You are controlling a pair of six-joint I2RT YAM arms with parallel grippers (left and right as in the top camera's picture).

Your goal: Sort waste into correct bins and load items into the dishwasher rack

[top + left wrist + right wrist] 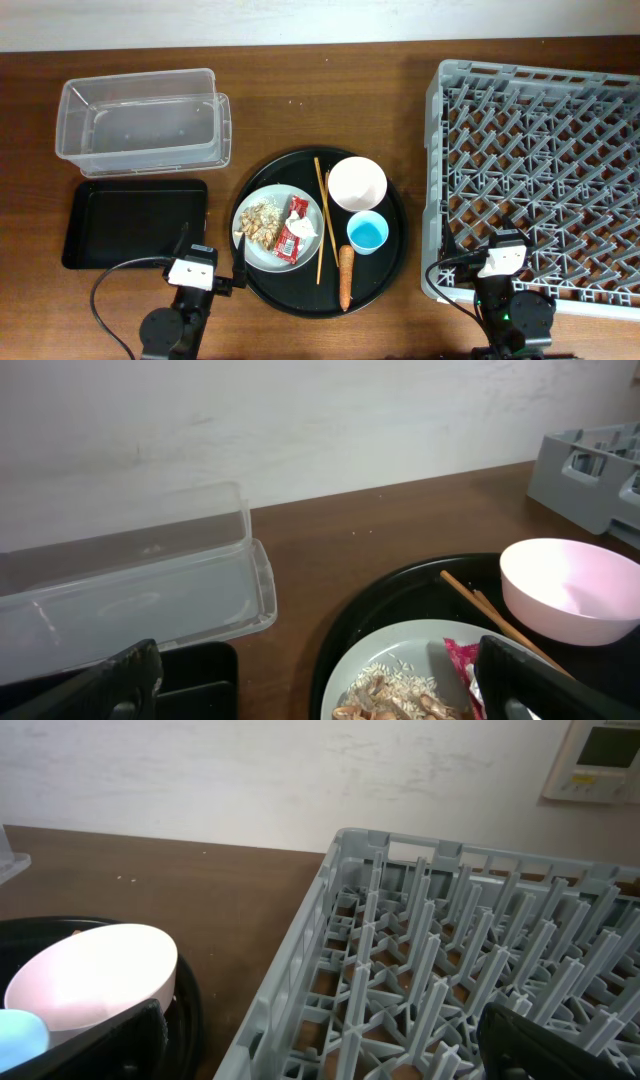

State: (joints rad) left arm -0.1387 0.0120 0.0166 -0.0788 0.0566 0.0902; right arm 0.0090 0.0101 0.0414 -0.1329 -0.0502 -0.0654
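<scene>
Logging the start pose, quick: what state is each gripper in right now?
Left gripper: open, fingers spread wide, holding nothing.
Right gripper: open, fingers spread wide, holding nothing.

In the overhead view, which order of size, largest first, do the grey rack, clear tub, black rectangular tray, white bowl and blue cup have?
1. grey rack
2. clear tub
3. black rectangular tray
4. white bowl
5. blue cup
</scene>
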